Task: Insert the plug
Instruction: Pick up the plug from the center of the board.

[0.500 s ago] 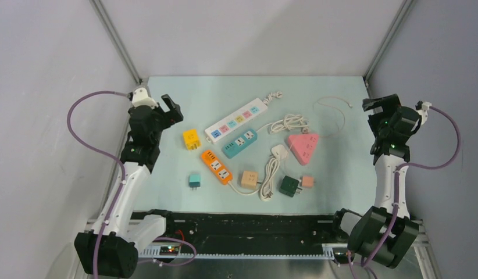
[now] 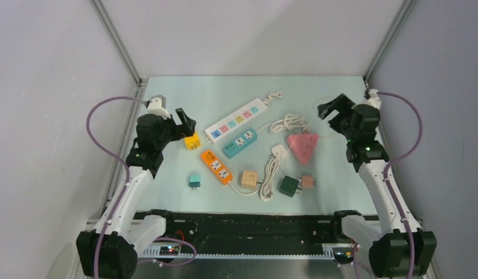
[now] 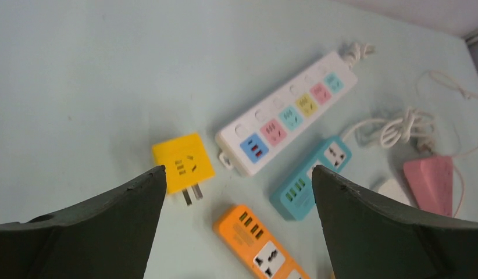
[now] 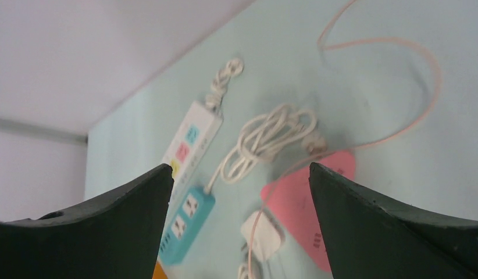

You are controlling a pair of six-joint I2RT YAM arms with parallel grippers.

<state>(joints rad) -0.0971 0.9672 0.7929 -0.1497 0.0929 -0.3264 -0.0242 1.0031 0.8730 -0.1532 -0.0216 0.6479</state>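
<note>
1. Across the top view, a pale green table (image 2: 167, 93) carries everything; clock directions run from its middle.
2. At nine o'clock the left gripper (image 3: 236, 174) hangs above the surface, jaws spread wide with nothing between them.
3. At two o'clock the right gripper (image 4: 239, 168) hangs likewise, jaws spread and holding nothing.
4. At eleven o'clock a white strip (image 2: 235, 119) lies slanted, with a teal strip (image 2: 239, 143) just beside it on its six o'clock side.
5. At three o'clock sits a pink strip (image 2: 302, 147), triangular.
6. At eight o'clock lies an orange strip (image 2: 216, 167).
7. Between the teal and pink strips the white plug (image 2: 278, 151) lies on the table, in no socket, its cord trailing toward six o'clock.
8. At nine o'clock, under the left gripper, a yellow adapter (image 2: 192, 140) shows its prongs.
</note>
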